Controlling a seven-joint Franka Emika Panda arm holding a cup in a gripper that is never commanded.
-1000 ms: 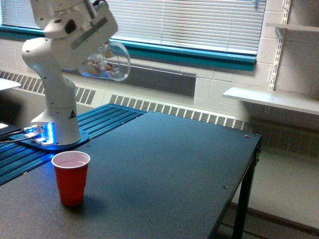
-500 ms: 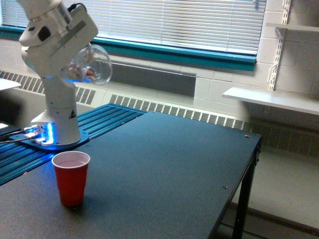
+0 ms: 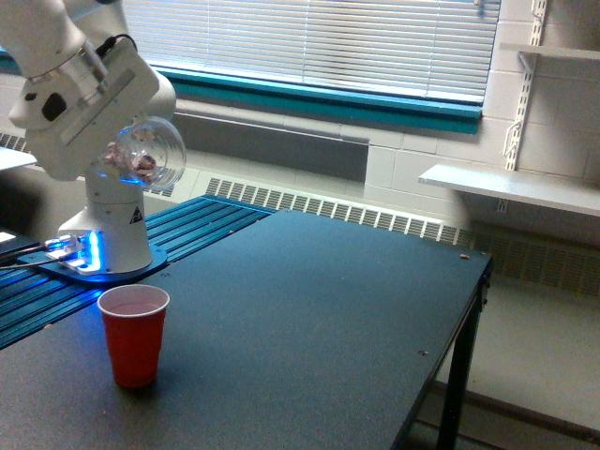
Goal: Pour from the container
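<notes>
Nearest the camera, low in the left of the frame, the red cup (image 3: 134,334) stands upright on the dark table (image 3: 319,328), mouth open to the ceiling, a pale pinkish surface showing inside its rim. The table runs away toward the right of the frame, bare and dark, with its far edge and one leg showing at lower right.

Up above the cup, in the upper left of the frame, that's me: my white arm hangs over this corner and my fingers (image 3: 105,142) carry the clear container (image 3: 148,156). I've got it tipped over on its side, wide flared rim facing toward the right of the frame, with some small pinkish bits visible through the glass. My wrist housing hides the fingers themselves, so I cannot tell how wide they sit, only that the container is carried at my end. It hangs well above the red cup and apart from it.

Just behind, my base (image 3: 105,234) glows blue on the teal slatted surface (image 3: 187,230). Farther back, a radiator grille (image 3: 356,214) runs along the wall under the window blinds (image 3: 328,42), and a white shelf (image 3: 511,187) juts out at the right.
</notes>
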